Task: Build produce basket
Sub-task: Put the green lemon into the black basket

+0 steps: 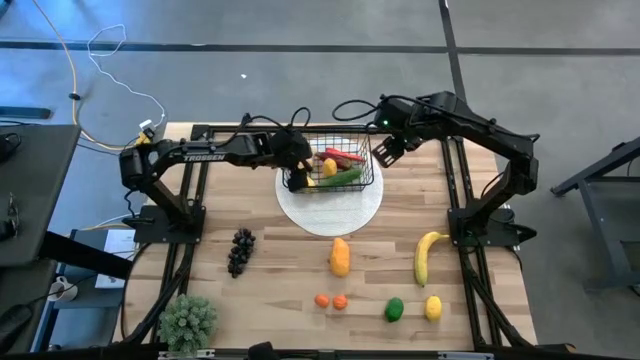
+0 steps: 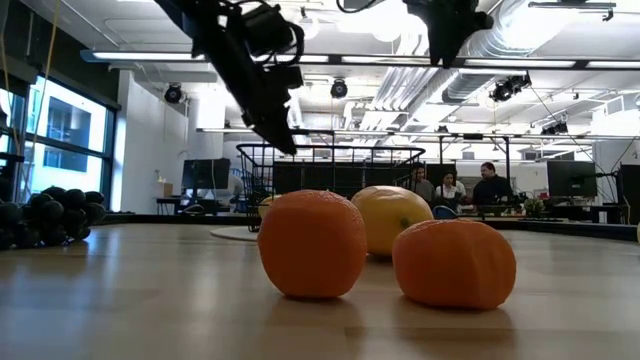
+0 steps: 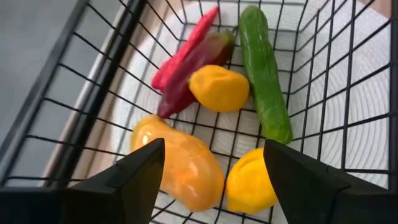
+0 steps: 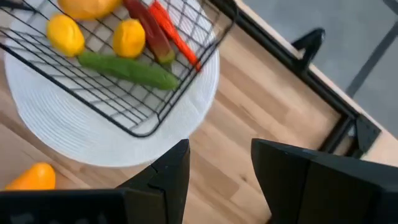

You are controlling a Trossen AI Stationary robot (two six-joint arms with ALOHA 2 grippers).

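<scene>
The black wire-mesh basket (image 1: pixel 334 166) stands on a round white plate (image 1: pixel 330 212) at the table's far middle. It holds a green cucumber (image 3: pixel 264 74), two red chillies (image 3: pixel 186 53), two lemons (image 3: pixel 219 88) and an orange-yellow fruit (image 3: pixel 180 163). My left gripper (image 1: pixel 298 168) is open and hovers over the basket's left end, its fingers (image 3: pixel 124 180) on either side of the orange-yellow fruit. My right gripper (image 1: pixel 386 150) is open above bare table just right of the basket (image 4: pixel 155 93). In the low view the basket (image 2: pixel 330 170) stands behind two oranges.
Loose produce lies on the near half of the table: dark grapes (image 1: pixel 240 251), an orange-yellow fruit (image 1: pixel 340 257), a banana (image 1: pixel 428 256), two small oranges (image 1: pixel 330 300), a lime (image 1: pixel 394 309) and a lemon (image 1: pixel 433 307). A spiky potted plant (image 1: pixel 188 322) stands at the near left corner.
</scene>
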